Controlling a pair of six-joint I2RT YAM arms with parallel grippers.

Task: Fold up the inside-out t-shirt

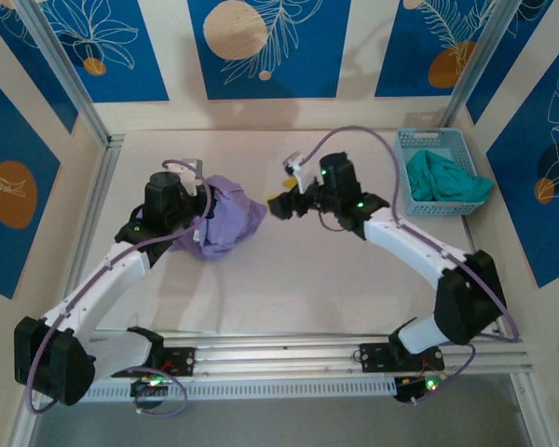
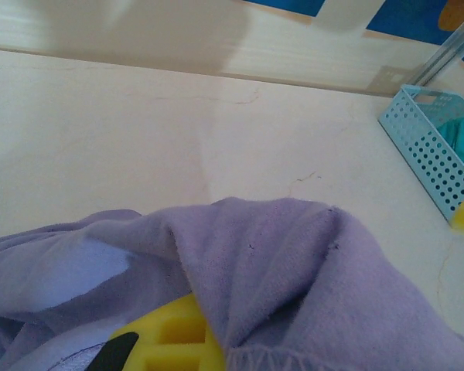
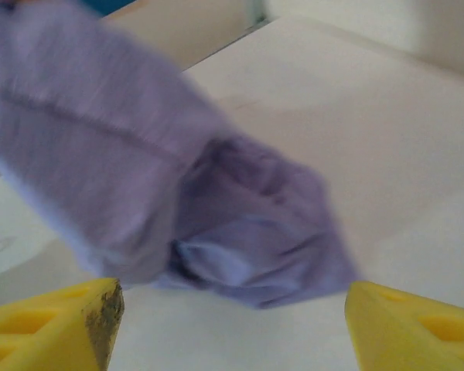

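Observation:
The inside-out t-shirt [image 1: 225,223], lavender and bunched in a heap, hangs from my left gripper [image 1: 197,212] at the table's middle left. In the left wrist view its cloth [image 2: 294,270] is draped over a yellow finger [image 2: 166,336], and the gripper is shut on it. My right gripper [image 1: 281,205] hovers just right of the shirt, apart from it. Seen from the right wrist, its yellow fingers [image 3: 54,325] stand wide open around the gripper's middle [image 3: 232,317], nothing between them. The shirt [image 3: 216,209] lies blurred a little ahead of them.
A light blue perforated basket [image 1: 435,140] stands at the back right with a teal-green garment [image 1: 444,177] inside; the left wrist camera catches its wall [image 2: 429,151]. Pale tabletop [image 1: 289,289] spreads in front of and behind the shirt.

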